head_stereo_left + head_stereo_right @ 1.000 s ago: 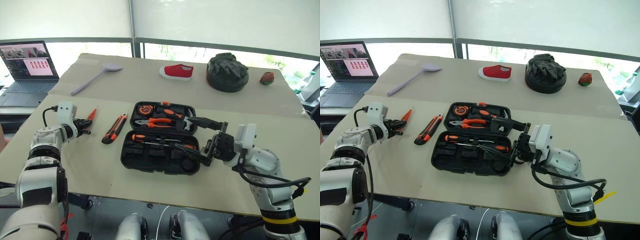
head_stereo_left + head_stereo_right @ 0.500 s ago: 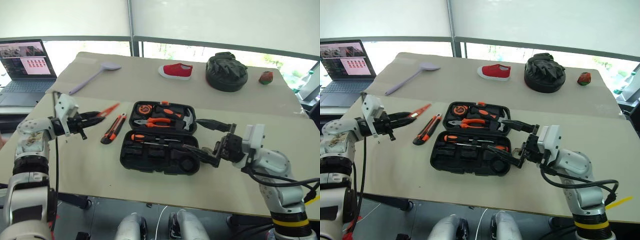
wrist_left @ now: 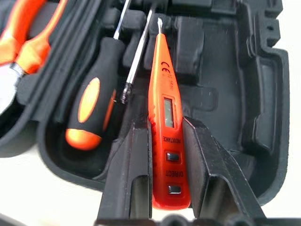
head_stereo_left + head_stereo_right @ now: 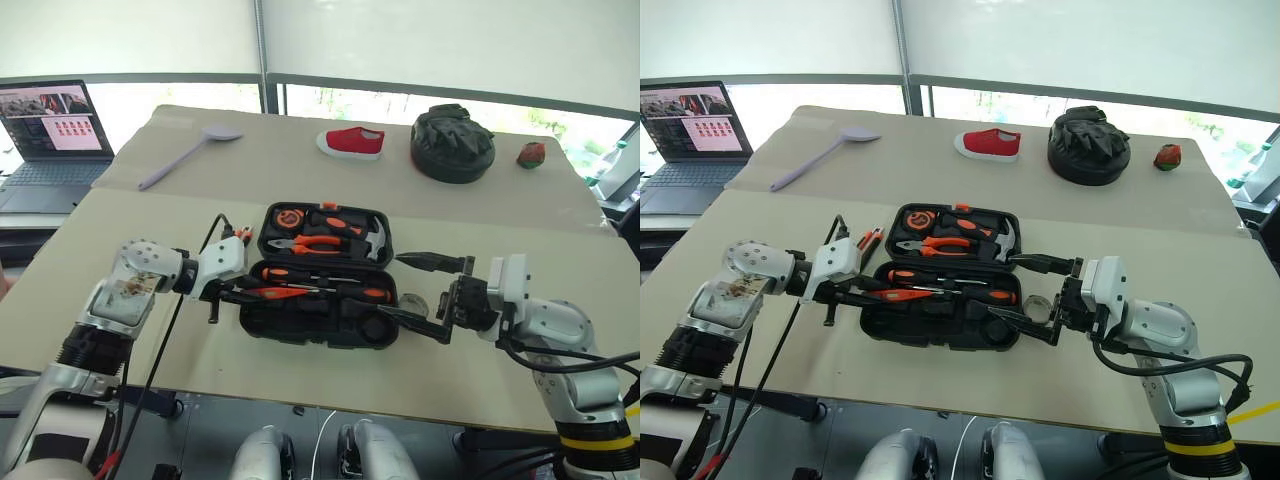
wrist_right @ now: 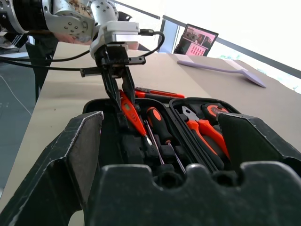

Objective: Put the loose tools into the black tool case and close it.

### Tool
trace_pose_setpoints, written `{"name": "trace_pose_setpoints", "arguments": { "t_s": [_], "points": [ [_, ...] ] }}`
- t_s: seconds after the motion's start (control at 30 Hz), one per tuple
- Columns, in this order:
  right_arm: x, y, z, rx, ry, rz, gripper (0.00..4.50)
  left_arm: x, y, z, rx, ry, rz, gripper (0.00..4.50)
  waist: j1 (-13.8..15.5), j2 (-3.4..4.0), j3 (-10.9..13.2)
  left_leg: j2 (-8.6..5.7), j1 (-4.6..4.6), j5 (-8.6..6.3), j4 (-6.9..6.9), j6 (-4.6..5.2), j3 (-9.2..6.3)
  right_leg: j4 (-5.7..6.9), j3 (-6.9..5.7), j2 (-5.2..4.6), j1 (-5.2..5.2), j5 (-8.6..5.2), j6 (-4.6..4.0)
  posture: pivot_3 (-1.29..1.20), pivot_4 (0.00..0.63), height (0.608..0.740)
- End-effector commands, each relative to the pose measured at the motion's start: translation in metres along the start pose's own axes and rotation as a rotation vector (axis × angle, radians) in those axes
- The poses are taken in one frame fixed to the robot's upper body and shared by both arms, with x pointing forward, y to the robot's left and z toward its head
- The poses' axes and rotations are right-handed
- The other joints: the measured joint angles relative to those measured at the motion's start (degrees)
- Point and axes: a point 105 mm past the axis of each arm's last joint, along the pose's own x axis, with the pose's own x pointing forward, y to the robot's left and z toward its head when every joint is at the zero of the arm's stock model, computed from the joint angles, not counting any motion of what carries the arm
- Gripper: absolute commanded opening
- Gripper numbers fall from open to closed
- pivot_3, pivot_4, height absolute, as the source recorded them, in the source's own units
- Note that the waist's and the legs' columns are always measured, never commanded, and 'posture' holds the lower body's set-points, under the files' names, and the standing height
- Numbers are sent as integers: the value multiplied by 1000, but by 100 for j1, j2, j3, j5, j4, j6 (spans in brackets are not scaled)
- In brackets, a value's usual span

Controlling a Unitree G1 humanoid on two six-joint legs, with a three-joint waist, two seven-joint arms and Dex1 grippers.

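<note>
tool case point(image 4: 300, 325) open; left hand point(image 3: 164, 141) pinching orange screwdriver point(image 3: 167, 127); right hand point(image 4: 425, 295) spread

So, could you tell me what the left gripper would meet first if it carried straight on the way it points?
Probably the black tool case: the left gripper, shut on the orange tester screwdriver, aims into its moulded tray, so the tester's tip would likely touch first; depth is unclear.
</note>
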Motion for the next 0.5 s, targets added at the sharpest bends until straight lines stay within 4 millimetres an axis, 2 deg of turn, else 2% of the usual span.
{"name": "trace_pose_setpoints", "arguments": {
  "t_s": [0.03, 0.27, 0.5],
  "points": [
    [1, 2, 5, -36, -26, -6, 4500, 3, 4, 10, 58, 14, 11, 480, 23, 0, 0, 0, 1, 0, 0, 0, 0, 0, 0, 0, 1, 0, 0, 0, 150, 740],
    [5, 6, 3, -25, -41, -11, 4500, 13, 6, 18, 111, 20, -35, 480, 39, 0, 0, 0, 0, 0, 2, 2, 0, 1, 0, 0, 1, 0, 0, 0, 150, 740],
    [8, 8, 3, -18, -48, -17, 4500, 16, 8, 14, 148, 81, -81, 480, 27, 0, 0, -1, 1, 0, 3, 3, 0, 1, 0, 0, 1, 0, 1, 0, 150, 740]
  ]
}}
